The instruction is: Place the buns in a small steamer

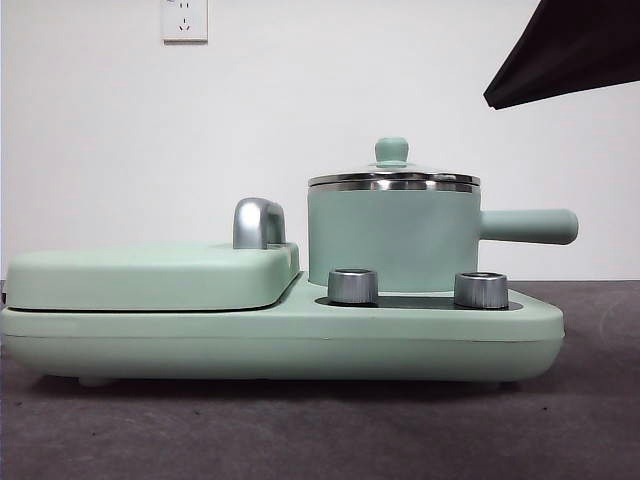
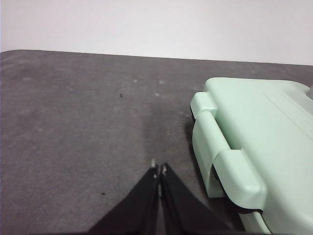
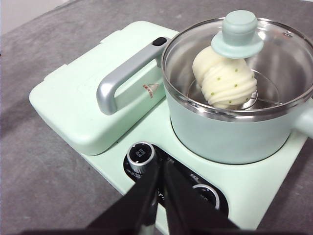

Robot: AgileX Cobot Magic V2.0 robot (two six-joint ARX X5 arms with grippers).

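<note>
The small steamer (image 1: 390, 240) stands on the right half of the mint-green appliance, with its knobbed glass lid (image 3: 238, 32) on. Through the glass I see both buns inside: the ribbed one with green flecks (image 3: 230, 85) in front and the smooth one (image 3: 206, 61) behind it. My right gripper (image 3: 160, 164) is shut and empty. It hovers over the control knobs, apart from the steamer (image 3: 220, 137). Off the griddle end of the appliance, my left gripper (image 2: 159, 169) hangs shut and empty over the dark table.
The flat hinged griddle (image 1: 150, 275) with its chrome handle (image 3: 122, 78) fills the appliance's left half. Two steel knobs (image 1: 352, 285) sit in front of the pot, and its straight handle (image 1: 530, 226) sticks out to the right. A black arm part (image 1: 560, 50) shows at the top right corner.
</note>
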